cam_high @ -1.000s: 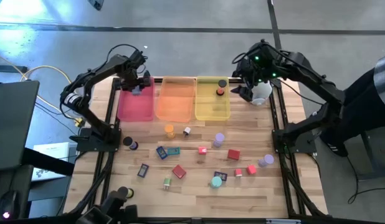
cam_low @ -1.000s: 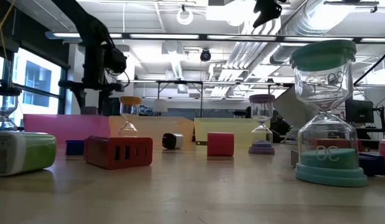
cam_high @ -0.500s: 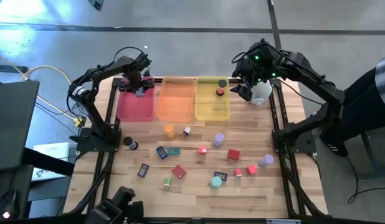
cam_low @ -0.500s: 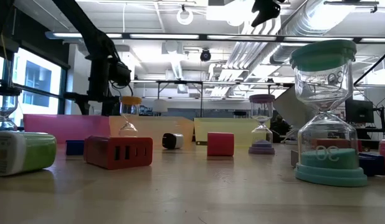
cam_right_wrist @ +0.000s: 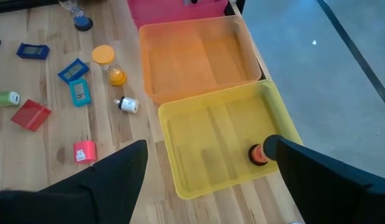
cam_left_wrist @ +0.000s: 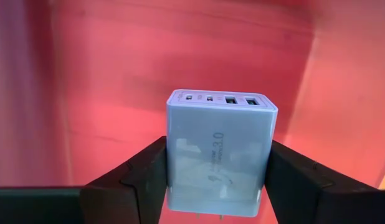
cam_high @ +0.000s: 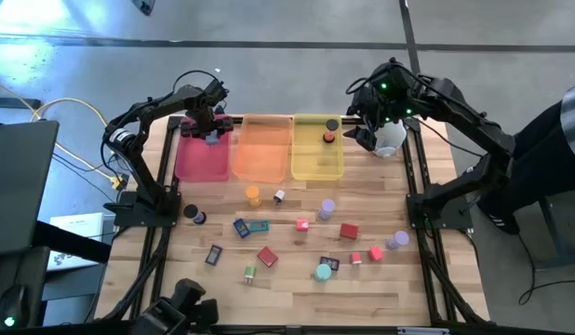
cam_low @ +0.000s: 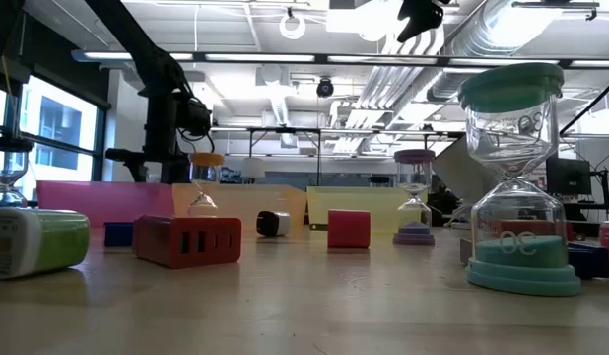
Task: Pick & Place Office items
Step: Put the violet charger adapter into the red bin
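My left gripper (cam_high: pixel 211 131) is over the far end of the pink tray (cam_high: pixel 200 158), shut on a pale USB charger block (cam_left_wrist: pixel 218 149). In the low view only its arm (cam_low: pixel 169 118) shows, coming down behind the pink tray's wall. My right gripper (cam_right_wrist: pixel 205 180) hangs open high above the yellow tray (cam_right_wrist: pixel 211 143). That tray holds a sand timer with black caps and orange-red sand. The orange tray (cam_high: pixel 261 149) stands between the two. Other office items lie on the wood: sand timers, red cubes, small flat blue pieces. My left gripper pinches the charger block between its two fingers (cam_left_wrist: pixel 142 180), one on each of two opposite sides (cam_left_wrist: pixel 174 168), near the plug end. The fingers come from above, pointing down. The block's port end faces away from the pink tray's floor; whether it touches the floor I cannot tell.
A white rounded device (cam_high: pixel 391 140) sits beside the yellow tray's right edge, under my right arm. Loose pieces spread over the table's middle and near half, among them a teal sand timer (cam_high: pixel 323 272) and a red charger (cam_high: pixel 267 257). Black frame rails run along both table sides.
My left gripper has come down into the far end of the pink tray, with the charger block still between its fingers, and has shifted slightly toward the table's right. My right arm has kept still.
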`<state>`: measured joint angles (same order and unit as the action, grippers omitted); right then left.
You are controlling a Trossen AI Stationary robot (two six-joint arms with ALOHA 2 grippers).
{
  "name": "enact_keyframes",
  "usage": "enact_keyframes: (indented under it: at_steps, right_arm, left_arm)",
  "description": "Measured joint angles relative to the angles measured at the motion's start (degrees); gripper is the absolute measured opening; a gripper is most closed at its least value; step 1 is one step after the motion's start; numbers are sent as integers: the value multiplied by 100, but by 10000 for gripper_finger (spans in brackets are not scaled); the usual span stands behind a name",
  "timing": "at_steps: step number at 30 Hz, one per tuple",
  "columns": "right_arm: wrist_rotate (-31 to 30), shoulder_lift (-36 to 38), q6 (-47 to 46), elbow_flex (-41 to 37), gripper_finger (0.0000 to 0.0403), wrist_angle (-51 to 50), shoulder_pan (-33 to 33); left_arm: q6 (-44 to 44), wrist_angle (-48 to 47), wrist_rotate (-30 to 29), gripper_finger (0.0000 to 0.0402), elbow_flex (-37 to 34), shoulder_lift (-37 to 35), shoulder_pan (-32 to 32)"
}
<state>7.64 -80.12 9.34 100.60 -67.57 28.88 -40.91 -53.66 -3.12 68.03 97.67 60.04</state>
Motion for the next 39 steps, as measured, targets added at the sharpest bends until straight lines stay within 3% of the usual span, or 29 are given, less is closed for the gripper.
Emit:
enact_keyframes:
  at_steps: [39]
  right_arm:
    - [2,2,0,0,341,10,0]
  left_arm:
    - [-115,348,-170,224,4,177,-322]
